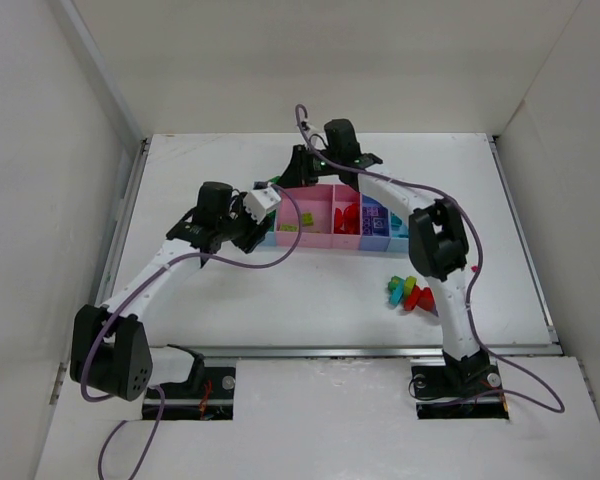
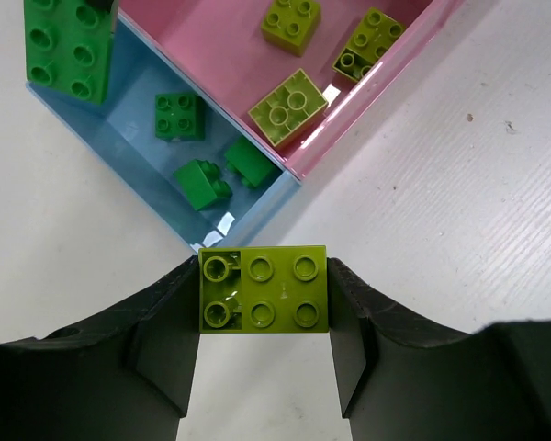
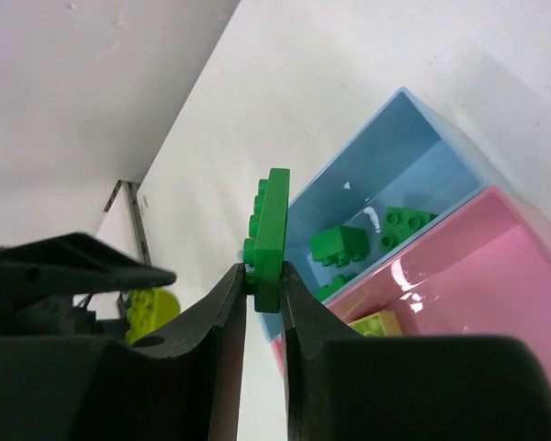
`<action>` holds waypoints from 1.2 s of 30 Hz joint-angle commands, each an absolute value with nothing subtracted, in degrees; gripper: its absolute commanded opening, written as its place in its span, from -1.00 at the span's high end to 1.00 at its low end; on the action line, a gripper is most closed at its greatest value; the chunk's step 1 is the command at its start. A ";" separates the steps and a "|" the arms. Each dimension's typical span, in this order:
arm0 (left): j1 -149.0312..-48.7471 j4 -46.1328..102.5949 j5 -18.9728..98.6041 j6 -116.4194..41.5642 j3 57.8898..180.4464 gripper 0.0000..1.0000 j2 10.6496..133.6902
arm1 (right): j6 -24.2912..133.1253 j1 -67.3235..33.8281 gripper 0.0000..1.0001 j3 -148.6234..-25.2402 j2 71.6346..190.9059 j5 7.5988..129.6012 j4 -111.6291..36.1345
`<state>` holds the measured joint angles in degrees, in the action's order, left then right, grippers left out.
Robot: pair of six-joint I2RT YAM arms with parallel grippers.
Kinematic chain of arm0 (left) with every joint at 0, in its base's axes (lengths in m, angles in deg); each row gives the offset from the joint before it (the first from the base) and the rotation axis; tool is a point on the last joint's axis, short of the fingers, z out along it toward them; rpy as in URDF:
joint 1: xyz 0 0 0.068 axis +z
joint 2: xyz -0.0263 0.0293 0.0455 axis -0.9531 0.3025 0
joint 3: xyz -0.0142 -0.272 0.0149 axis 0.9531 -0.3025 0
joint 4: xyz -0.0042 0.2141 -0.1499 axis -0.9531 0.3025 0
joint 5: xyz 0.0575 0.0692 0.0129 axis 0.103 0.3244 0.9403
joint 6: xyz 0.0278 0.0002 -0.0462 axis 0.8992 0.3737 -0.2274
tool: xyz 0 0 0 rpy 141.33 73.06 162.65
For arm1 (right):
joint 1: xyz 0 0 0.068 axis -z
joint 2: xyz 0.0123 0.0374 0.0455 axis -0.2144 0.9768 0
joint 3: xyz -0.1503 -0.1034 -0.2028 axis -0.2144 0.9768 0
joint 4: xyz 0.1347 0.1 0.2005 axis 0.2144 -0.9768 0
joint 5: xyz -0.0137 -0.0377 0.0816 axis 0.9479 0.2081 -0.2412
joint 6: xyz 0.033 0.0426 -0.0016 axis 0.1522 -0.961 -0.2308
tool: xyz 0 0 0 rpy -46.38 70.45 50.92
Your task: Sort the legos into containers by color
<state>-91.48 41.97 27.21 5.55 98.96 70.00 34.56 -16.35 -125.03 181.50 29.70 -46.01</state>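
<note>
My left gripper [image 2: 263,296] is shut on a yellow-green six-stud lego [image 2: 263,288], held just off the near corner of the containers. The light blue tray [image 2: 133,138] holds three small green legos [image 2: 179,116]. The pink tray [image 2: 216,55] beside it holds three yellow-green legos [image 2: 288,106]. My right gripper [image 3: 264,278] is shut on a flat green lego plate [image 3: 275,230], held on edge over the outer rim of the light blue tray [image 3: 386,170]. That plate also shows at the top left of the left wrist view. In the top view both grippers meet at the left end of the tray row [image 1: 325,238].
A small heap of loose legos [image 1: 408,293], teal, yellow-green and red, lies on the table right of centre, next to the right arm. Red bricks [image 1: 347,214] sit in a pink compartment. White walls enclose the table at the back and both sides.
</note>
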 commanded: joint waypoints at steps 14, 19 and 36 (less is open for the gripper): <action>-91.20 40.79 20.75 2.89 106.85 1.00 73.75 | 30.65 -18.47 -0.44 -130.83 184.84 29.49 -42.95; -91.73 40.79 14.86 2.89 111.41 1.00 80.50 | 30.12 -14.87 -0.46 -129.26 180.29 28.08 -40.42; -98.14 47.29 19.96 -4.40 140.68 0.03 106.80 | 37.33 1.21 -1.00 -103.68 157.34 36.32 -39.09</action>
<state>-98.13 43.37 19.70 -3.17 136.67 106.87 35.54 1.92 -106.28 157.58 34.18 -39.87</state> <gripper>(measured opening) 0.485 0.997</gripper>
